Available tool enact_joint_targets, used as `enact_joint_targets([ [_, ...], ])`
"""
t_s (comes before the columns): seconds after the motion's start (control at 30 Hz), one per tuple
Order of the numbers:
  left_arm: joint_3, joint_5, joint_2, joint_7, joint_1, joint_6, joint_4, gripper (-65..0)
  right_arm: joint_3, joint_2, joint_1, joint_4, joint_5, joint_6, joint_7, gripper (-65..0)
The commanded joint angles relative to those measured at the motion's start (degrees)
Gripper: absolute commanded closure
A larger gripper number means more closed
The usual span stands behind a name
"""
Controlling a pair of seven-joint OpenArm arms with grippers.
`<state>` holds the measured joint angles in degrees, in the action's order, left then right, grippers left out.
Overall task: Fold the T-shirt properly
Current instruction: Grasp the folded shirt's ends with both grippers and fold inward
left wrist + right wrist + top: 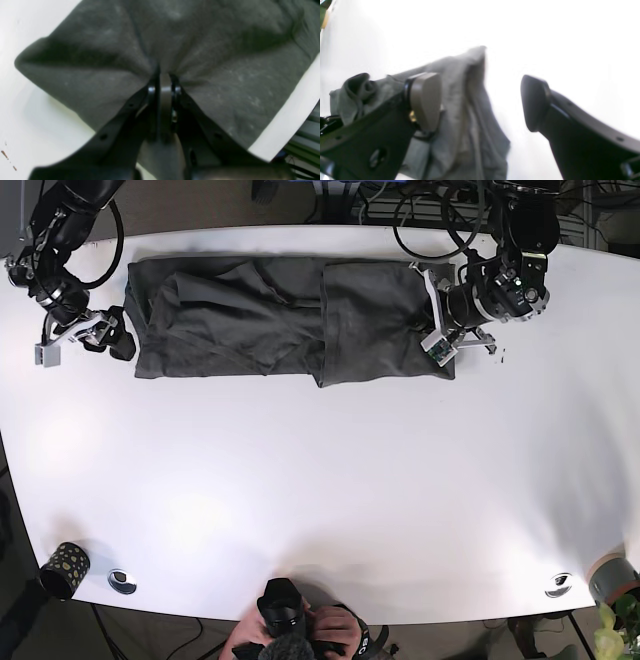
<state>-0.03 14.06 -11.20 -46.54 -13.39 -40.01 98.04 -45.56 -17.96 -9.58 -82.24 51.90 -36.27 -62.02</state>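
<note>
A dark grey T-shirt [260, 320] lies folded into a long band along the far side of the white table [320, 480]. My left gripper [434, 330] is at the shirt's right end. In the left wrist view it [163, 80] is shut on a pinched fold of the shirt [212, 50], and creases run out from the grip. My right gripper [116, 335] is at the shirt's left end. In the right wrist view it [480, 102] is open and empty, with the bunched shirt edge [460, 82] behind one fingertip [425, 100].
A dotted cup [63, 568] and a small metal disc [122, 580] sit at the front left corner. Another disc [558, 584] and a grey pot [610, 578] are at the front right. A person [300, 635] stands at the front edge. Cables run behind the table.
</note>
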Motion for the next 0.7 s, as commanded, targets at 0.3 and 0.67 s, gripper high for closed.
enact_joint_targets([
  [0.3, -2.38, -0.92, -0.71, -0.36, 7.10, 0.01, -7.71, -0.3, 2.18, 0.50, -0.92, 2.37, 1.24, -0.78, 0.88, -46.8],
  [0.67, -6.96, -0.83, -2.64, -0.53, 10.27, 0.01, -10.79, -0.3, 5.78, 2.09, -1.18, 2.37, 1.51, -0.78, 0.88, -47.1],
])
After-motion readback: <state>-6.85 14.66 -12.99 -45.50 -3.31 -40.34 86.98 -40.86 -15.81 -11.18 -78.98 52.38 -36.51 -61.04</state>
